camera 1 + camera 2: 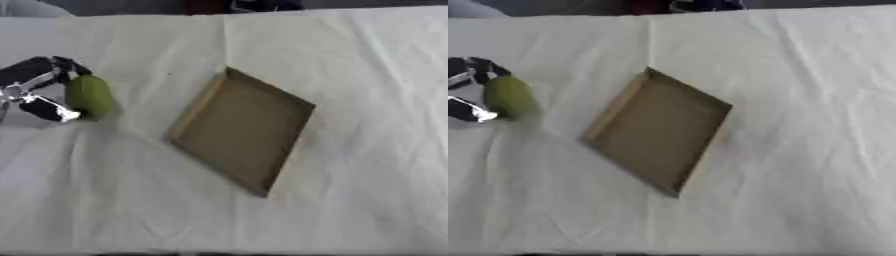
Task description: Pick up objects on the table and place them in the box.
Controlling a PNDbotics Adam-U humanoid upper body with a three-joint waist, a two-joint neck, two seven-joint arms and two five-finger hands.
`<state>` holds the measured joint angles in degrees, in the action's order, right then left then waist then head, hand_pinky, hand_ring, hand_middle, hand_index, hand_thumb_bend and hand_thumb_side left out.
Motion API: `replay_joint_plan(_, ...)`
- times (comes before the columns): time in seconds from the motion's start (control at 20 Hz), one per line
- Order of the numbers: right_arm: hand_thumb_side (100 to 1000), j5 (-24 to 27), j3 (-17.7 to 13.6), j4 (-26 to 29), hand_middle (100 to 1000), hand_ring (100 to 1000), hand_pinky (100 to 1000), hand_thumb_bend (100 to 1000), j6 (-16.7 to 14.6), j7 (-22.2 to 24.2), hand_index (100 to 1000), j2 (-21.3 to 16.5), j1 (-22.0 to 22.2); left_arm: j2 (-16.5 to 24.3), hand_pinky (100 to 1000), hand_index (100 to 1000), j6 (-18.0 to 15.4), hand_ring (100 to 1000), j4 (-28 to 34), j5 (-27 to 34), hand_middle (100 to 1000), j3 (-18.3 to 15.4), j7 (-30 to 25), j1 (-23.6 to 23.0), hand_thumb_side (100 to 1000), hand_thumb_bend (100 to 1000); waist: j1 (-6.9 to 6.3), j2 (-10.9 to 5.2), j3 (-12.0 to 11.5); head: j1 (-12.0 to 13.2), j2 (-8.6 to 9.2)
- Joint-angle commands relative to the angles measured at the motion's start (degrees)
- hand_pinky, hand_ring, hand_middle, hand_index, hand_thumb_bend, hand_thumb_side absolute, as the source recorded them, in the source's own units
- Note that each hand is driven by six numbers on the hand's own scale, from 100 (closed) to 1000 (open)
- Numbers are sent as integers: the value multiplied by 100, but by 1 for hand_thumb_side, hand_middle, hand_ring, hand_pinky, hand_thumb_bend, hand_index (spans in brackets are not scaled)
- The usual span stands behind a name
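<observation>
A green oblong object point(90, 96) lies at the left of the white-covered table. My left hand point(39, 80) comes in from the left edge with its fingers curled over the object's top and its thumb point(54, 110) against the lower side. A shallow brown cardboard box point(241, 129) lies in the middle of the table, turned askew, with nothing inside. My right hand shows in neither view.
A white wrinkled cloth point(350, 75) covers the whole table. Dark shapes sit beyond the far edge point(254, 5). Bare cloth lies between the green object and the box.
</observation>
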<state>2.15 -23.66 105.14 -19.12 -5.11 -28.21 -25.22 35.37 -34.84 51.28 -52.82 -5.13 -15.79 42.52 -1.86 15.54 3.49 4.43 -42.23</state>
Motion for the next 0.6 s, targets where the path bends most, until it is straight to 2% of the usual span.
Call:
replay_joint_plan(0.05, 291, 6, -50, 67, 612, 628, 729, 100, 13, -2, 740, -95, -66, 138, 629, 726, 6, 546, 121, 77, 669, 6, 140, 72, 100, 414, 16, -99, -7, 13, 52)
replay_joint_plan(0.2, 293, 5, -56, 66, 612, 627, 729, 100, 25, -3, 740, -85, -61, 138, 599, 610, 19, 507, 178, 154, 584, 8, 223, 70, 100, 360, 14, -101, -12, 11, 42)
replay_joint_plan(0.35, 292, 5, -61, 72, 612, 627, 729, 100, 33, -9, 740, -77, -58, 132, 552, 563, 58, 458, 216, 160, 539, 16, 311, 70, 100, 342, 14, -105, -9, 10, 37)
replay_joint_plan(0.5, 292, 1, -65, 76, 612, 627, 729, 100, 40, -19, 740, -73, -53, 117, 501, 492, 35, 362, 271, 222, 475, 27, 438, 73, 100, 412, 17, -112, -5, 10, 33)
replay_joint_plan(0.6, 291, -2, -68, 79, 612, 627, 729, 100, 45, -27, 740, -71, -50, 111, 489, 482, 2, 338, 348, 283, 467, 28, 527, 77, 100, 440, 20, -117, -6, 3, 29)
